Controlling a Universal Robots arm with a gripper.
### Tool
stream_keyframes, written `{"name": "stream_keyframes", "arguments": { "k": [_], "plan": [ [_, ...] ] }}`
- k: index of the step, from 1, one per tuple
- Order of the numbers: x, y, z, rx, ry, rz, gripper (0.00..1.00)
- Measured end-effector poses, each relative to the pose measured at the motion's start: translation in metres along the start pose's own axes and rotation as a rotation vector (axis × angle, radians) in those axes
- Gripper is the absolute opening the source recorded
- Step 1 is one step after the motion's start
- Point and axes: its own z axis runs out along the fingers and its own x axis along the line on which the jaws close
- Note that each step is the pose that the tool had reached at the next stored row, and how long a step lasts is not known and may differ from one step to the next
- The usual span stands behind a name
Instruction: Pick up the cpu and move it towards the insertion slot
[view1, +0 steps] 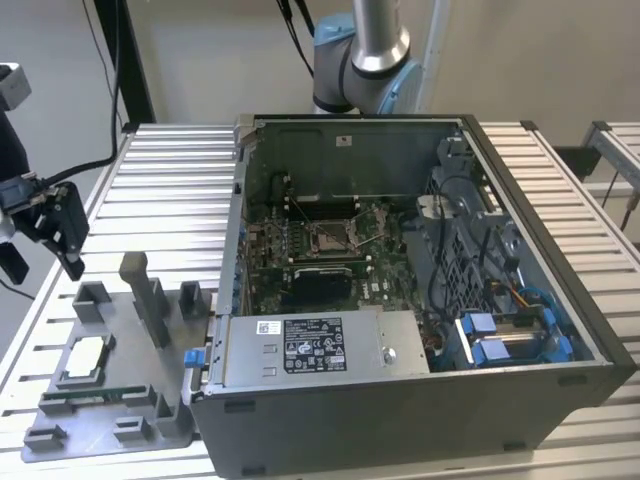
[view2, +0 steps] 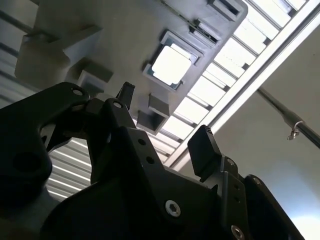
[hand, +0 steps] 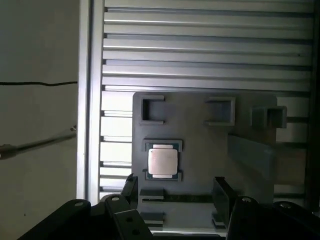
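A slatted metal counter (view1: 170, 170) carries everything, and on the exterior view's left a wide stretch of bare slats runs from its far edge to the grey tray. The biggest thing on it is an open computer case (view1: 400, 425), lying with its open side up. Its dark walls stand up all round the green board inside. The arm's base (view1: 360, 50) rises behind the far wall of the case. A grey tray (view1: 130, 350) sits at the near corner on the exterior view's left, with its right edge just beside the case's near corner. The pincer (view1: 62, 235) hangs over the counter's left edge, beyond the far side of the tray and well apart from the case. In both wrist views its fingers (hand: 131, 184) stand apart with nothing between them. The insertion slot (view1: 330, 237) lies deep in the middle of the board with its wire levers raised, and a black block sits just nearer than it. The cpu (view1: 85, 357) (hand: 162, 161) (view2: 171, 65) lies flat in a square recess near the tray's left edge, untouched, with a green memory stick (view1: 95, 393) just nearer.
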Motion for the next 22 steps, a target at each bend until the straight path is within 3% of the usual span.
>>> {"name": "stream_keyframes", "arguments": {
  "k": [22],
  "plan": [
    [0.0016, -0.0012, 0.0325, 0.0, -0.0002, 0.008, 1.0]
  ]
}}
